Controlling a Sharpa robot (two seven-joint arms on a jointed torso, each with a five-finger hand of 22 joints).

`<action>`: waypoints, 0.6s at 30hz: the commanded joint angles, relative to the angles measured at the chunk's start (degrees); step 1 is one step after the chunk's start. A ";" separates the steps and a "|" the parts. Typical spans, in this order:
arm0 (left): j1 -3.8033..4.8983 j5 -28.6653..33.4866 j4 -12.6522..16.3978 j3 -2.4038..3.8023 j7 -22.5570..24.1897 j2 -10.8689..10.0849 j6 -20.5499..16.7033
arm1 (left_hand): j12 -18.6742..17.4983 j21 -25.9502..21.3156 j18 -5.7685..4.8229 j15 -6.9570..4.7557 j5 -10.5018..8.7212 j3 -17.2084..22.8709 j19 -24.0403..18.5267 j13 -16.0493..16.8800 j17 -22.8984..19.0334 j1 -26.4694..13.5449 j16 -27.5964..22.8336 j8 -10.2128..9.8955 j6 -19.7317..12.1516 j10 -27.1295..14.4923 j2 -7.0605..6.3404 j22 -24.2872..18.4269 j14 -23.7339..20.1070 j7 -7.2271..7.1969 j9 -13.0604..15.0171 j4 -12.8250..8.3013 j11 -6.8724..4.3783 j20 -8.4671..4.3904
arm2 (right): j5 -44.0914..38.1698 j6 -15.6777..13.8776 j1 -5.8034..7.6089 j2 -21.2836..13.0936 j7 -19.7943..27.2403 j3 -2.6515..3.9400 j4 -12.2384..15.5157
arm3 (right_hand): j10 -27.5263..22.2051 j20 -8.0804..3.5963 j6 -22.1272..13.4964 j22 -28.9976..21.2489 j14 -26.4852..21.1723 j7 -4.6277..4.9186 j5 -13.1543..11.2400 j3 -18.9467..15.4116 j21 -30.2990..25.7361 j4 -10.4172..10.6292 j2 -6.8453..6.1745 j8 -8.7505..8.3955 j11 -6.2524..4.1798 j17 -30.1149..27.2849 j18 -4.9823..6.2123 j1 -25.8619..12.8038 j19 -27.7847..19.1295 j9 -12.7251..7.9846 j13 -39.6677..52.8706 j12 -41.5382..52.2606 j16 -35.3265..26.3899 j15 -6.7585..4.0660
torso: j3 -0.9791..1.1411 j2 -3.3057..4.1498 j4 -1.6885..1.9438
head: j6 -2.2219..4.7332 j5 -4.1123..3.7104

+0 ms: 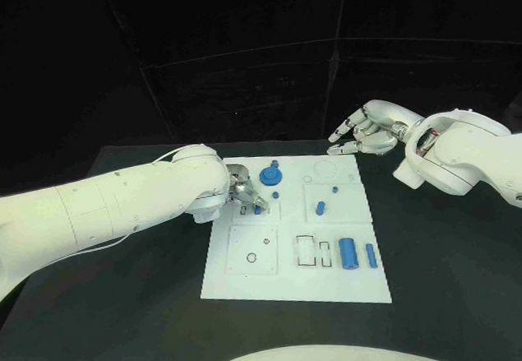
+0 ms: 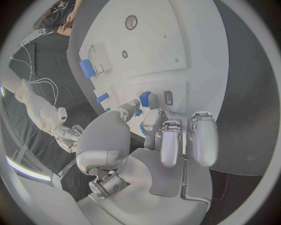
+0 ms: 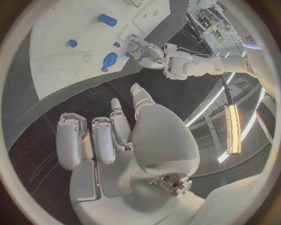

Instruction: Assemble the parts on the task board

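Note:
The white task board [image 1: 249, 268] lies in the middle of the black table. My left hand [image 1: 245, 190] hovers over its far left part, closed and empty above a small blue part [image 2: 144, 99] that sits at the board surface [image 2: 175, 42]. A round blue part [image 1: 271, 176] stands just beyond that hand. A blue peg [image 1: 321, 207] lies mid-board. A thick blue cylinder [image 1: 349, 253] and a slim one [image 1: 372, 254] lie at the near right. My right hand [image 1: 371, 128] hovers past the board's far right corner, its fingers apart and holding nothing.
Empty outlined slots [image 1: 313, 251] and two small holes [image 1: 252, 258] mark the board's near half. Bare black table [image 1: 456, 259] surrounds the board. In the right wrist view the board [image 3: 58, 70] and my left hand [image 3: 149, 52] lie well beyond my right hand.

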 commanded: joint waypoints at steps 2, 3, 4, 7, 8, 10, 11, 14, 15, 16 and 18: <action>0.07 0.32 -0.09 0.05 0.21 -0.38 -0.75 | 0.16 0.29 -0.47 -0.41 -0.22 -1.02 1.79 -0.05 15.09 -0.90 0.18 0.22 0.42 0.32 -0.13 3.10 6.06 0.01 -0.09 0.24 0.05 -0.38 | -0.09 0.27 0.13 -0.01 0.18 0.05 0.01 | -0.35 -0.14 0.23 1.15 3.85 -0.01 0.31 -0.45 -0.31 -0.02 0.69 0.31 -0.11 5.65 0.76 -0.01 -0.37 -0.02 2.23 -0.20 -0.17 -0.35 | -0.01 0.00 -0.03 | 0.08 -0.05; 0.07 0.32 -0.03 0.06 0.24 -0.51 -0.83 | 0.12 0.26 -0.46 -0.43 -0.24 -1.60 1.77 -0.10 15.09 -1.12 0.18 0.24 0.42 0.29 -0.30 3.07 6.06 0.01 -0.10 0.44 0.04 -0.40 | -0.09 0.26 0.13 -0.02 0.18 0.05 0.00 | -0.35 -0.14 0.23 1.15 3.85 -0.01 0.31 -0.45 -0.31 -0.02 0.69 0.31 -0.11 5.65 0.76 -0.01 -0.37 -0.02 2.23 -0.20 -0.17 -0.35 | -0.01 0.00 -0.03 | 0.08 -0.05; 0.08 0.32 0.09 0.07 0.30 -0.68 -0.91 | 0.09 0.25 -0.46 -0.44 -0.28 -2.40 1.77 -0.14 15.09 -1.43 0.18 0.26 0.43 0.27 -0.53 3.07 6.06 0.00 -0.11 0.73 0.02 -0.41 | -0.09 0.24 0.13 -0.03 0.19 0.05 -0.01 | -0.35 -0.14 0.23 1.15 3.85 -0.01 0.31 -0.45 -0.31 -0.02 0.69 0.31 -0.11 5.65 0.76 -0.01 -0.37 -0.02 2.23 -0.20 -0.17 -0.35 | -0.02 0.00 -0.03 | 0.08 -0.05; 0.24 0.32 0.56 0.34 0.66 -1.23 -1.07 | -0.27 -0.01 -0.38 -0.45 -2.31 -6.46 1.65 -0.56 15.09 -2.17 0.18 0.23 0.29 -0.01 -1.65 2.80 6.06 -0.03 -0.17 2.00 -0.03 -0.55 | -0.09 0.18 0.13 -0.05 0.20 0.04 -0.11 | -0.40 -0.15 0.22 1.04 3.83 -0.02 0.32 -0.55 -0.37 0.03 0.70 0.33 -0.12 5.55 0.78 -0.08 -0.42 -0.03 2.17 -0.27 -0.25 -0.36 | -0.03 0.00 0.00 | 0.19 -0.23; 0.30 0.32 0.65 0.48 0.76 -1.32 -1.03 | -0.47 -0.14 -0.36 -0.49 -3.83 -7.32 1.58 -0.79 15.09 -2.11 0.18 0.19 0.17 -0.17 -1.78 2.64 6.06 0.00 -0.20 2.25 0.00 -0.52 | -0.09 0.17 0.13 -0.05 0.21 0.04 -0.14 | -0.40 -0.15 0.22 1.04 3.83 -0.02 0.32 -0.55 -0.37 0.03 0.70 0.33 -0.12 5.55 0.78 -0.08 -0.42 -0.03 2.17 -0.27 -0.25 -0.36 | -0.02 0.00 0.00 | 0.21 -0.24; 0.49 0.33 0.80 1.71 1.15 -1.53 -0.59 | -0.91 -0.47 -0.27 -0.44 -6.17 -9.36 1.42 -1.31 15.09 -1.51 0.18 0.09 -0.13 -0.57 -1.61 2.25 6.06 0.12 -0.27 2.93 0.07 -0.52 | -0.09 0.13 0.13 -0.01 0.23 0.04 -0.29 | -0.40 -0.15 0.22 1.04 3.83 -0.02 0.32 -0.55 -0.37 0.03 0.70 0.33 -0.12 5.55 0.78 -0.08 -0.42 -0.03 2.17 -0.27 -0.25 -0.36 | -0.02 0.01 0.00 | 0.30 -0.28; 0.58 0.38 0.84 2.40 1.32 -1.63 -0.28 | -1.40 -0.74 -0.20 -0.42 -6.42 -10.55 1.29 -1.88 15.09 -1.28 0.18 -0.04 -0.40 -0.96 -1.75 1.92 6.06 0.24 -0.34 3.31 0.13 -0.48 | -0.09 0.12 0.12 0.03 0.24 0.04 -0.38 | -0.40 -0.15 0.22 1.04 3.83 -0.02 0.32 -0.55 -0.37 0.03 0.70 0.33 -0.12 5.55 0.78 -0.08 -0.42 -0.03 2.17 -0.27 -0.25 -0.36 | -0.03 0.01 -0.01 | 0.38 -0.29; 1.09 0.55 0.64 4.27 1.81 -1.87 1.24 | -3.83 -2.15 0.16 -0.15 -6.53 -13.22 0.53 -4.64 15.09 -0.30 0.18 -0.95 -1.94 -2.98 -1.81 0.13 6.06 0.74 -0.73 4.20 0.69 -0.26 | -0.09 0.11 0.12 0.11 0.26 0.04 -0.70 | -0.40 -0.15 0.22 1.04 3.83 -0.02 0.32 -0.55 -0.37 0.03 0.70 0.33 -0.12 5.55 0.78 -0.08 -0.42 -0.03 2.17 -0.27 -0.25 -0.36 | -0.08 0.00 0.00 | 0.80 -0.61; 1.48 0.60 0.31 5.04 2.00 -1.98 2.36 | -4.36 -2.61 0.29 0.00 -6.54 -13.91 0.29 -5.27 15.09 0.10 0.18 -1.14 -2.20 -3.44 -1.69 -0.44 6.06 0.91 -0.83 4.46 0.77 -0.20 | -0.09 0.12 0.12 0.16 0.25 0.04 -0.84 | -0.40 -0.15 0.22 1.04 3.83 -0.02 0.32 -0.55 -0.37 0.03 0.70 0.33 -0.12 5.55 0.78 -0.08 -0.42 -0.03 2.17 -0.27 -0.25 -0.36 | -0.10 0.01 0.08 | 0.92 -0.81; 1.82 0.63 -0.02 5.45 2.12 -2.04 3.10 | -4.84 -3.12 0.40 0.15 -6.52 -14.93 0.02 -5.81 15.09 0.84 0.18 -1.63 -2.78 -3.94 -1.32 -1.03 6.06 1.14 -1.08 4.88 1.06 -0.01 | -0.09 0.13 0.12 0.21 0.24 0.04 -0.99 | -0.40 -0.15 0.22 1.04 3.83 -0.02 0.32 -0.55 -0.37 0.03 0.70 0.33 -0.12 5.55 0.78 -0.08 -0.42 -0.03 2.17 -0.27 -0.25 -0.36 | -0.09 0.01 0.10 | 1.00 -0.83; 2.85 0.68 -1.31 6.16 2.22 -1.99 4.51 | -5.31 -3.72 0.56 0.46 -6.60 -15.64 -0.27 -6.43 15.09 2.20 0.18 -2.81 -4.03 -4.35 -0.62 -1.74 6.06 1.68 -1.70 4.97 1.38 0.16 | -0.09 0.17 0.12 0.31 0.23 0.04 -1.25 | -0.40 -0.15 0.22 1.04 3.83 -0.02 0.32 -0.55 -0.37 0.03 0.70 0.33 -0.12 5.55 0.78 -0.08 -0.42 -0.03 2.17 -0.27 -0.25 -0.36 | -0.03 0.02 0.08 | 1.13 -0.71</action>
